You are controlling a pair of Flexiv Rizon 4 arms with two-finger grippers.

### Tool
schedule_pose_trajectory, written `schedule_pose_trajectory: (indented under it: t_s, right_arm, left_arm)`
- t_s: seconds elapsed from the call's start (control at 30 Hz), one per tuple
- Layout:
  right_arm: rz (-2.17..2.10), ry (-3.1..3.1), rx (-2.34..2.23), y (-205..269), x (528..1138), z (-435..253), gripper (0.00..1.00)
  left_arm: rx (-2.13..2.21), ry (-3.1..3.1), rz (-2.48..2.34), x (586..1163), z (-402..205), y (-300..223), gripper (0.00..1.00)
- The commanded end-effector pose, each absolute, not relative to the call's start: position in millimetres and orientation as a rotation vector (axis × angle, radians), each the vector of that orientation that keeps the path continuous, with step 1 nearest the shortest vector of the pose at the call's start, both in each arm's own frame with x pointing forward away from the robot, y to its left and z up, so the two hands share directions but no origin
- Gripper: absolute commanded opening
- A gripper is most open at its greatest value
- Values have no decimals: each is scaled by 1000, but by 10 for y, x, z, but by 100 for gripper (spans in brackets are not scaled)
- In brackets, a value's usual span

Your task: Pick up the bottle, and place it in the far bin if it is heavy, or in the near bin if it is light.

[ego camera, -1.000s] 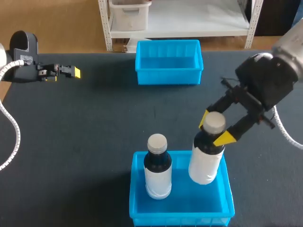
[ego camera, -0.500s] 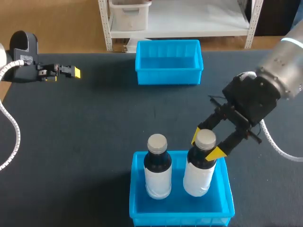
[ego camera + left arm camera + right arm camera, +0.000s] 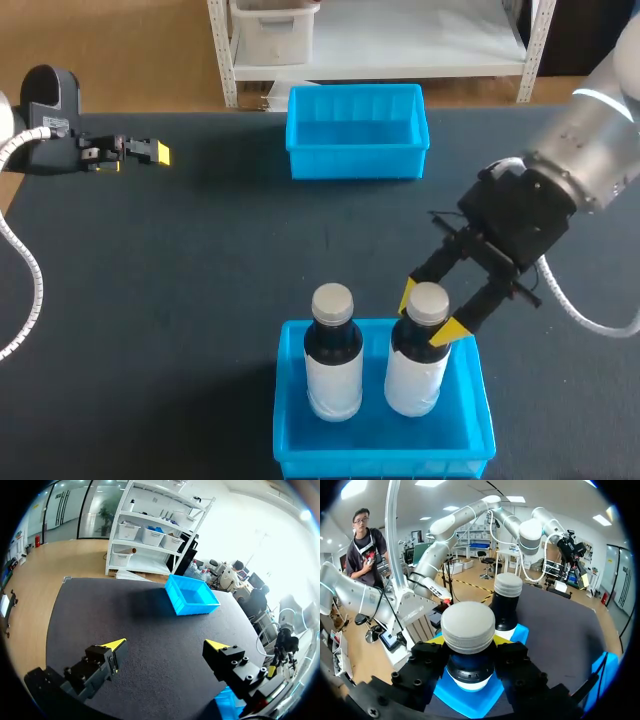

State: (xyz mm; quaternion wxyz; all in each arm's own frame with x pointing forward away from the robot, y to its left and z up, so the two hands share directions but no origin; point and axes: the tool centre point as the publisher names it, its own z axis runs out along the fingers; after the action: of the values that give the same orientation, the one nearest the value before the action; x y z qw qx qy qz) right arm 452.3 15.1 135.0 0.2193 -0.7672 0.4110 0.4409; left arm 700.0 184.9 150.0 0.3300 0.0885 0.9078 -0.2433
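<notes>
The bottle stands upright inside the near bin, in its right half. It is just beside a second bottle that occupies the left half. Whether its base rests on the bin floor cannot be determined.

The right gripper is clamped on the bottle's neck, directly under the cap. One yellow-tipped finger presses on each side; the right wrist view confirms the contact.

The right arm enters from the right edge and slopes down and inward to the near bin.

The far bin sits at the far middle of the table.

The left arm lies level at the table's far left. The left gripper points inward, fingers wide apart, holding nothing, well apart from both bins.
</notes>
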Motion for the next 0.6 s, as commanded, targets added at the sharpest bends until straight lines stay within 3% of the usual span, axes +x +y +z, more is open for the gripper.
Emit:
schedule_pose_trajectory:
  t_s: [0.03,0.3,0.6]
  right_arm:
    - [1219,1145,-2136,164,4533,1337,100]
    - [1202,1198,-2154,107,4582,1331,100]
    - [1077,1485,-2046,-477,5083,1398,100]
  left_arm:
    - [231,2374,-636,7000,1500,1849,100]
    - [231,2374,-636,7000,1500,1849,100]
    - [231,2374,-636,7000,1500,1849,100]
